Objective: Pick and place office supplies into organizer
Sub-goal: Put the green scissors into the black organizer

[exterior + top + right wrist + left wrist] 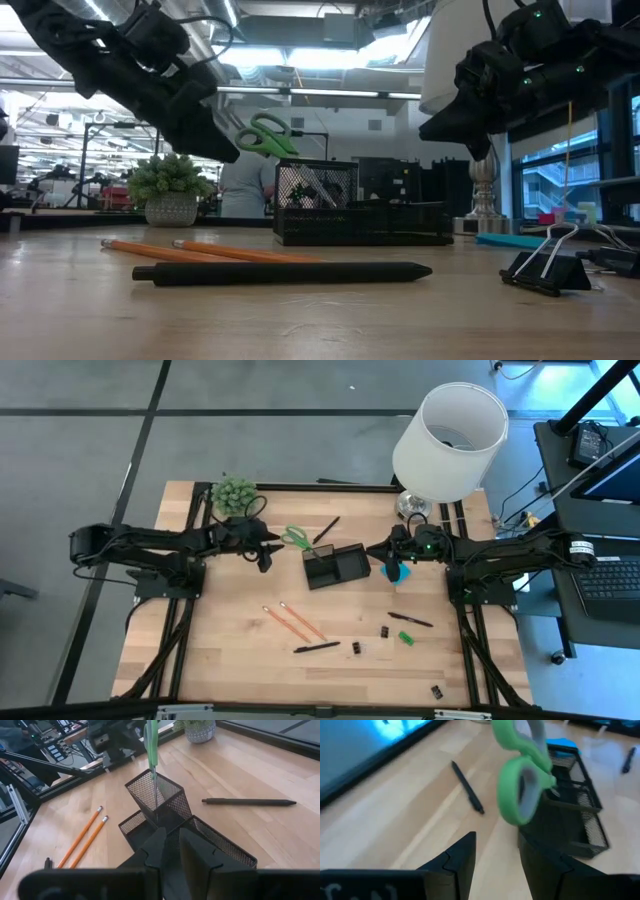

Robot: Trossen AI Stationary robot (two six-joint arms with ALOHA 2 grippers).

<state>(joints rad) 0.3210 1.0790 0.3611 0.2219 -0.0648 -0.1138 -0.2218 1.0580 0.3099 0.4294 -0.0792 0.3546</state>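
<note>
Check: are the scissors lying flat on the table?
No. In the right wrist view the scissors stand upright, blades down inside the tall mesh cup of the organizer, handles sticking out above its rim.

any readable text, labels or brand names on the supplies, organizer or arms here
No text can be read in any view.
Left gripper: pale marks on its housing at the left wrist view's lower edge, cut off and blurred, unreadable.
Scissors, black pen, pencils, binder clip, mesh organizer: no print visible.
Room screens behind the table: too small and blurred.
</note>
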